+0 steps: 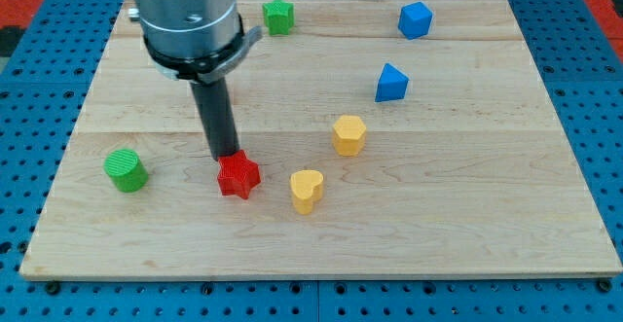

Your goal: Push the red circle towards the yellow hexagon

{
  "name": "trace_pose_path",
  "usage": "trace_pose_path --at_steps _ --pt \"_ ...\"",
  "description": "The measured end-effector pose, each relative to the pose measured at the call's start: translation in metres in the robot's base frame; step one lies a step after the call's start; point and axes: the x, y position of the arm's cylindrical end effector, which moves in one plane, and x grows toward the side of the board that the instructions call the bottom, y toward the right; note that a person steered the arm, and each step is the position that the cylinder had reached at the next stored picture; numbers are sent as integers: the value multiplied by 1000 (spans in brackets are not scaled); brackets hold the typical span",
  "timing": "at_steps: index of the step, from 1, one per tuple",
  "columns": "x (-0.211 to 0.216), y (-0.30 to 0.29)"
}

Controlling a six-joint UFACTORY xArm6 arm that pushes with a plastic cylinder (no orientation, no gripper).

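My tip (225, 157) is at the lower end of the dark rod, just above the view's centre-left, and rests against the upper edge of a red star (238, 176). The yellow hexagon (348, 134) stands to the right of the tip and slightly higher in the view. No red circle shows anywhere on the board; the arm's grey body (187, 16) covers part of the upper left, and I cannot tell what lies behind it.
A yellow heart (307, 190) sits right of the red star. A green circle (126, 169) is at the left. A green star (278, 16), a blue hexagon (415, 19) and a blue triangle (391, 83) lie at the top and right. The wooden board (487, 215) rests on a blue pegboard.
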Motion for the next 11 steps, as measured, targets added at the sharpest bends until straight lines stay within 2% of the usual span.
trace_pose_path --at_steps 1,2,3,4,6,7,8,9,10,11 --pt "-51 -14" --pt "-62 -95" --pt "-97 -84" --pt "-101 -35" --pt "-83 8" --pt "-126 3" --pt "-134 52" --pt "-115 95" --pt "-81 80" --pt "-72 47"
